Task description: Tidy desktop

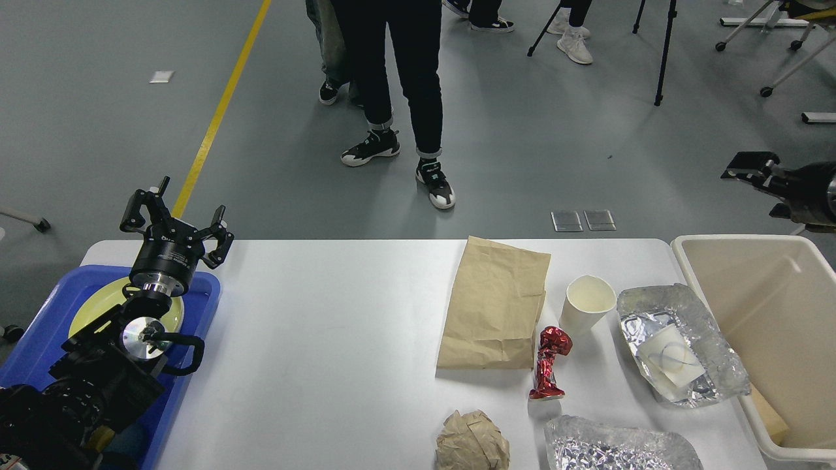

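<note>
While left tool gapes empty, blue tray holds plate — right tool unclear.

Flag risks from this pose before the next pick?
1. The paper cup stands upright right beside the red foil wrapper and paper bag; reaching for either could tip it.
2. The foil tray overhangs the desktop edge toward the beige bin; a nudge may drop it outside.
3. A person stands close to the table's far edge.

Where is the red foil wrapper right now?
In the head view, the red foil wrapper lies right of centre on the desktop, between the brown paper bag and the paper cup.
</note>
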Robot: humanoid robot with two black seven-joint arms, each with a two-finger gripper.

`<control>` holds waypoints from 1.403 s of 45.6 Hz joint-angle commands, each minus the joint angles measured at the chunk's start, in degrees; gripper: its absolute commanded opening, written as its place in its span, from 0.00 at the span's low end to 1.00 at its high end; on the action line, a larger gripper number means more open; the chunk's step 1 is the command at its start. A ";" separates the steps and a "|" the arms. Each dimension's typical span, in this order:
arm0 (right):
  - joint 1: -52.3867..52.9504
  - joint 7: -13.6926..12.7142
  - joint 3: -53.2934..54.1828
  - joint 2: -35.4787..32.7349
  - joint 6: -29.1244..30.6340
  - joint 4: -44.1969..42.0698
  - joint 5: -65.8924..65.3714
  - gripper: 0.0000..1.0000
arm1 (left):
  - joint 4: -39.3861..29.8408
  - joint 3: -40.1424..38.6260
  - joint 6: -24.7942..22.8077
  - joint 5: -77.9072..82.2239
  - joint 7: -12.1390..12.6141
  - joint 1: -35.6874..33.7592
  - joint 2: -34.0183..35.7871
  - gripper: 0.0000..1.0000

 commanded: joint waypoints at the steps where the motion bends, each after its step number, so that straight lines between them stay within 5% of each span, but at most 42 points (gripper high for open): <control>1: 0.32 0.00 0.07 0.18 0.00 0.00 0.01 1.00 | 0.00 0.00 0.03 0.00 -0.01 0.00 -0.03 0.96; 46: -2.75 0.27 8.33 -1.75 -0.44 -0.88 -0.60 1.00 | 0.01 0.00 0.03 0.00 -0.01 0.00 0.06 0.96; 64: -5.66 0.62 10.00 4.74 1.05 -1.67 -7.02 1.00 | 0.01 0.00 0.03 0.00 -0.01 0.00 -0.03 0.96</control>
